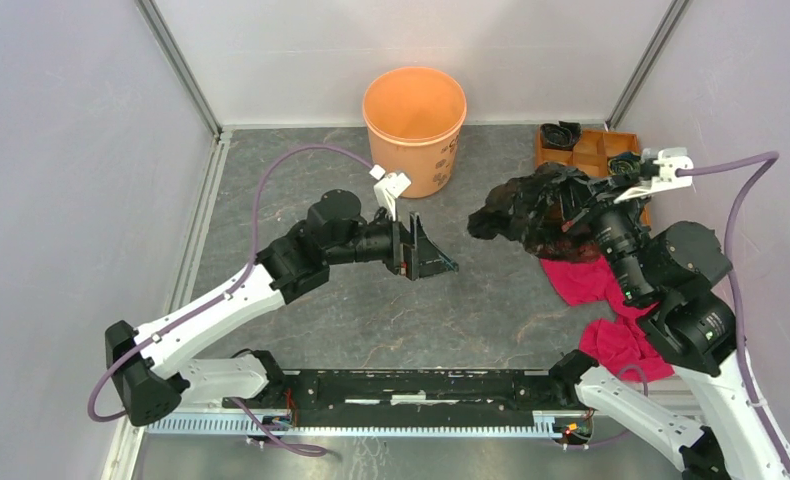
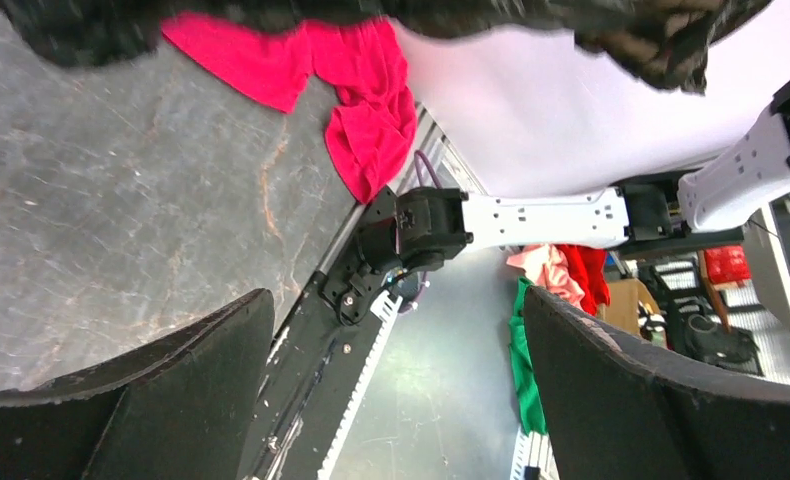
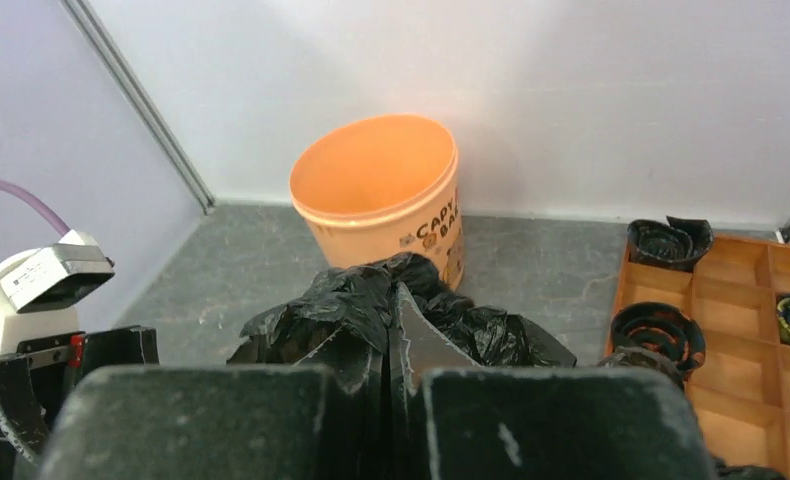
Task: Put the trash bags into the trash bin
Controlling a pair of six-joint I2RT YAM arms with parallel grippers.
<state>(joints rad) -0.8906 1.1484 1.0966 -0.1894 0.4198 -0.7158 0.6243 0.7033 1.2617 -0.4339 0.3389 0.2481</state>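
The trash bag (image 1: 523,212), crumpled glossy black film, hangs above the floor right of centre. My right gripper (image 1: 569,208) is shut on it. In the right wrist view the bag (image 3: 356,305) bunches around the closed fingertips (image 3: 396,335). The trash bin (image 1: 414,128), an orange bucket, stands upright and empty at the back centre; it also shows in the right wrist view (image 3: 379,195), beyond the bag. My left gripper (image 1: 433,250) is open and empty, left of the bag, pointing at it. In the left wrist view its jaws (image 2: 396,400) stand wide apart and the bag (image 2: 451,15) fills the top edge.
A pink-red cloth (image 1: 611,305) lies on the floor under my right arm. An orange-brown compartment tray (image 1: 591,150) with coiled black rolls (image 3: 656,335) sits at the back right. Walls with metal posts close the back and both sides.
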